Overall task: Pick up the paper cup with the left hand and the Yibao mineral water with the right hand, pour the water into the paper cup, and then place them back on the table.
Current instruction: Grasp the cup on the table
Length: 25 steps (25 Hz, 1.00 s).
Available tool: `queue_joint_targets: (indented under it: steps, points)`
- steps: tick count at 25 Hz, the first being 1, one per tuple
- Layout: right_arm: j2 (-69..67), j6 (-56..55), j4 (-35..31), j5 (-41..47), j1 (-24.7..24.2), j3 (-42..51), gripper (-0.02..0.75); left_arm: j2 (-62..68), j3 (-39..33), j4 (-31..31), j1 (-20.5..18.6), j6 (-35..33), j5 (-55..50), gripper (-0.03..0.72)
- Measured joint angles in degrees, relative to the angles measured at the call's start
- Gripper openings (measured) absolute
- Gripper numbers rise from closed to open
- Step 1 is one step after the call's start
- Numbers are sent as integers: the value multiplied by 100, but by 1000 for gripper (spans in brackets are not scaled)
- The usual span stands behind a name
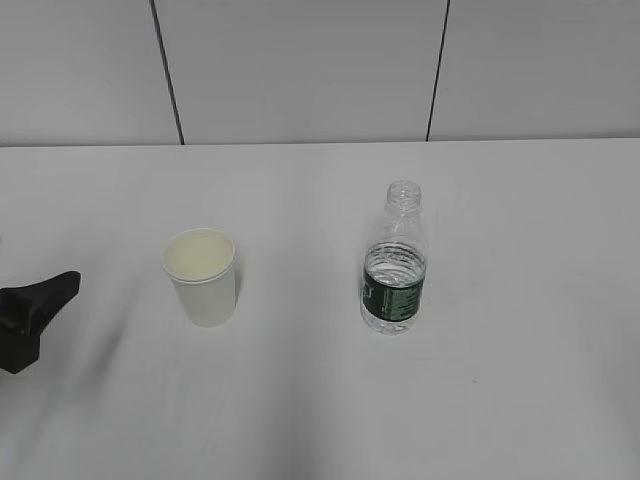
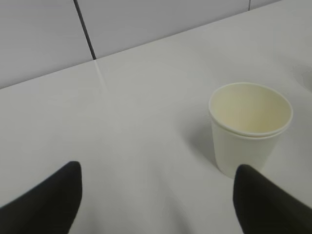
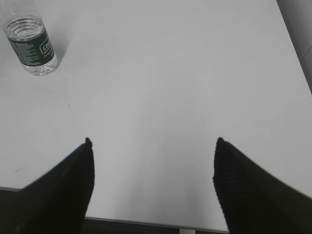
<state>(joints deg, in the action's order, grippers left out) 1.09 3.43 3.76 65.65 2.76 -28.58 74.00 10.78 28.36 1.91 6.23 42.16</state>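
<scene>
Grey panelled wall with dark seams backs a smooth, matte white bench [image 1: 520, 400]. At the far left edge the left hand [image 2: 156, 187] shows black tapered jaws, spread wide and holding nothing. Right of it stands the paper cup [image 1: 202, 276], upright, mouth up, tapered, with a rolled rim and cream inside. Further right, well apart, the Yibao mineral water [image 1: 394, 262] stands upright, capless neck pointing up, clear ribbed plastic with a dark green band. The right hand [image 3: 153, 183] has ridged black jaws, likewise spread and empty.
</scene>
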Motion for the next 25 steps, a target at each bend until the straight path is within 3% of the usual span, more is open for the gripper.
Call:
queue_joint_targets:
  steps: [6, 16, 22, 25]
  points:
    - [0, 0, 0, 0, 0, 0, 592, 305, 107, 341, -57, 188, 222, 577]
    - [0, 0, 0, 0, 0, 0, 592, 1048, 117, 1369, -588, 588, 1173, 573]
    - [0, 0, 0, 0, 0, 0, 592, 1048, 117, 1158, -612, 718, 1336, 539]
    - [0, 0, 0, 0, 0, 0, 592, 1048, 117, 1423, -617, 799, 1336, 529]
